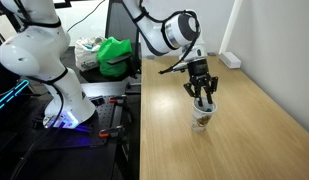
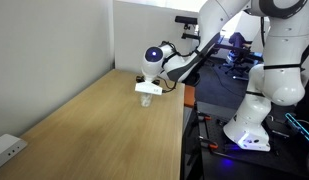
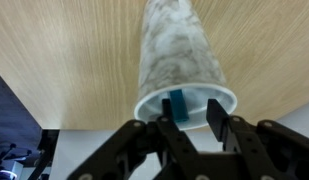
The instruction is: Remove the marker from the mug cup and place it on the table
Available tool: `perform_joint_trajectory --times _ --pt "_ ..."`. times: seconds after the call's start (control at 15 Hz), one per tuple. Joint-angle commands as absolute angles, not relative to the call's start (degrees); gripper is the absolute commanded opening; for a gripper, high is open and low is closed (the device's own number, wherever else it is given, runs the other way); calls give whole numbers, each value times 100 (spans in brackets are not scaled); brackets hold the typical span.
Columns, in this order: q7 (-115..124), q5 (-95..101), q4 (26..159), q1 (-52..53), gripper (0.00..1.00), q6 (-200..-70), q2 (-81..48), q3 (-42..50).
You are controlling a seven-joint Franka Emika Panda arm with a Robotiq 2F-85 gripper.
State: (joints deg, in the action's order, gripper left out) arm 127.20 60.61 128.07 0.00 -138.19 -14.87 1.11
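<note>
Print on the cup is a grey and white, marble-like pattern; whether it carries any words we cannot tell. The cup stands upright on the counter, a long top of light tan wood with fine grain. The marker, dark with a greenish tint, is inside the cup, close to the rim on the side farthest from the wrist camera. The end effector hangs just over the mouth of the cup. Its two black fingers are spread apart, and we see them pinch nothing. In both exterior views the wall behind the counter is white. In an exterior view a small white box sits at the wall. Beside the counter a dark bench carries a green bag.
</note>
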Motion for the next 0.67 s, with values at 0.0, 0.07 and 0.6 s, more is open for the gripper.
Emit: perform_joint_trajectory --times 0.0,0.07,0.6 --pt "12540 5903 12890 -11 41 -13921 -1426 171" --pt "12546 5907 12905 -11 37 -13925 -1421 177" --pt "12523 5878 12964 -40 42 -13899 -1408 212"
